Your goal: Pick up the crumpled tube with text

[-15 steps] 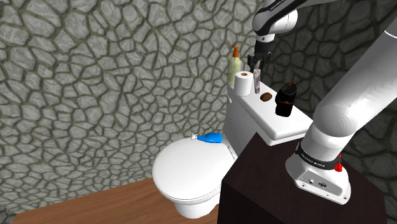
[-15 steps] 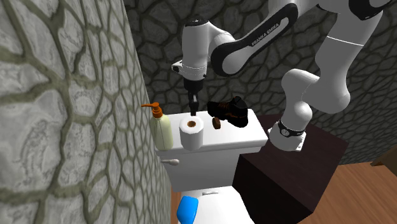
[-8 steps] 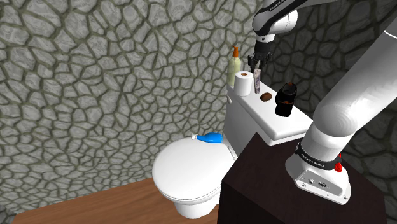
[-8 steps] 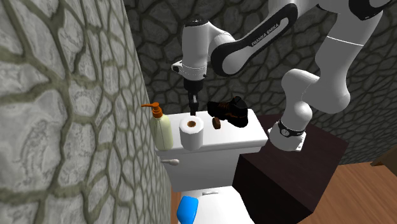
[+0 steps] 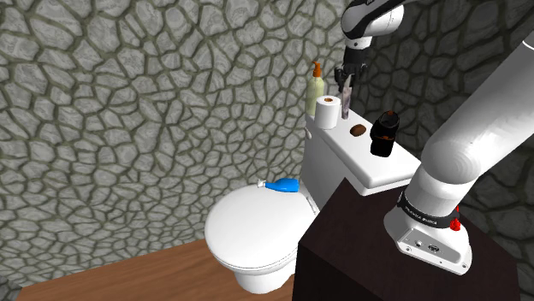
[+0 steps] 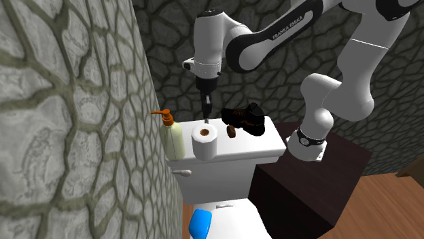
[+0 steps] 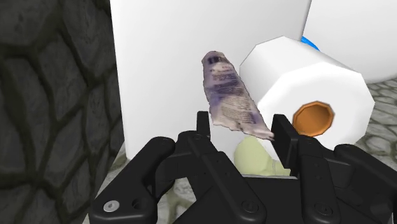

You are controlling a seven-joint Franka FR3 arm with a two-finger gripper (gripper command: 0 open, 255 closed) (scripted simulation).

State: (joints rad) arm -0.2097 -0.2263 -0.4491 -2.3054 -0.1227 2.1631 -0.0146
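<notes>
**Pinch on crumpled tube (image 7: 230, 95) in gripper (image 7: 242, 124), hanging over toilet tank (image 5: 359, 167)**

Wrist view: see both black fingers (image 7: 203, 126) closed onto the wide, flattened end of the crumpled tube, clasping it between them. Make out a wrinkled lilac-grey skin with lines of dark print, too small to read. Find the narrow end pointing away from the hand, against the white toilet tank. Note a white toilet roll (image 7: 305, 95) with an orange-brown core just beside the crumpled tube. Note also a pale yellow-green soap bottle (image 7: 254, 159) showing between the fingers, beyond them.

Shoulder view: locate the gripper high over the back of the toilet tank, pointing straight down, with the crumpled tube hanging below it. Place the lower end close to the toilet roll, on the shoulder view's right of it. Appears clear of the tank lid, though hard to confirm. Record on the lid a small brown lump (image 5: 357, 131) near the toilet roll and a black object (image 5: 384, 132) further toward the shoulder view's right. Spot a blue item (image 5: 282, 185) lying at the back of the closed seat lid (image 5: 257, 227).

Second exterior view: read the crumpled tube as a thin dark strip above and behind the toilet roll. Place the soap bottle at the second exterior view's left of the toilet roll, close to the stone wall (image 6: 68, 102).
</notes>
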